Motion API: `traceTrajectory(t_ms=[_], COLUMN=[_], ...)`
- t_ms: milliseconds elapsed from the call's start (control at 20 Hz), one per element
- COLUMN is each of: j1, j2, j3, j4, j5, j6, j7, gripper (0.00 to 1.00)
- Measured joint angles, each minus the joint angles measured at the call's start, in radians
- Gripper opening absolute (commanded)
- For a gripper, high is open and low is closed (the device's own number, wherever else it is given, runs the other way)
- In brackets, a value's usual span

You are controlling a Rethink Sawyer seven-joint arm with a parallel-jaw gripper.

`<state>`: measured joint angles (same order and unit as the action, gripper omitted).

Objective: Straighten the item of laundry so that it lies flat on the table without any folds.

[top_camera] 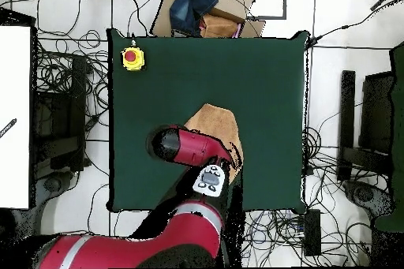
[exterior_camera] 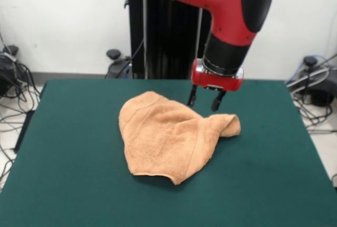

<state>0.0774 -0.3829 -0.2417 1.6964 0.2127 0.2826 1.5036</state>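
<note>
The towel (exterior_camera: pixel 167 136) lay rumpled on the table (exterior_camera: pixel 73 174), one corner rolled; flattening remained. The tool (exterior_camera: pixel 204 100) hovered above, prongs apart, empty.

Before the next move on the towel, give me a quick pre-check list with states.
1. Towel flat, no folds: not ok, it lies crumpled, with a corner rolled over at its right in the front view.
2. End effector open: ok, fingers apart.
3. End effector free of cloth: ok, nothing held.
4. End effector above the rolled corner: cannot tell, it looks set slightly behind.
5. Towel fully on the table: ok.
</note>
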Motion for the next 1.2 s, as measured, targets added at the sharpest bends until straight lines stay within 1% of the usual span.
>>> traceTrajectory(t_ms=[400, 450, 700, 850, 1000, 1200], j1=[0.088, 0.112, 0.142, 0.131, 0.085, 0.047], j2=[0.046, 0.059, 0.086, 0.093, 0.094, 0.096], j3=[-0.062, -0.074, -0.09, -0.082, -0.066, -0.064], j4=[-0.001, -0.003, -0.011, -0.011, -0.011, -0.011], j5=[0.001, 0.004, 0.011, 0.014, 0.014, 0.014], j6=[0.0, 0.0, 0.0, 0.0, 0.0, -0.001], j7=[0.0, 0.0, 0.0, 0.0, 0.0, 0.0], gripper=[1.0, 1.0, 1.0, 1.0, 1.0, 1.0])
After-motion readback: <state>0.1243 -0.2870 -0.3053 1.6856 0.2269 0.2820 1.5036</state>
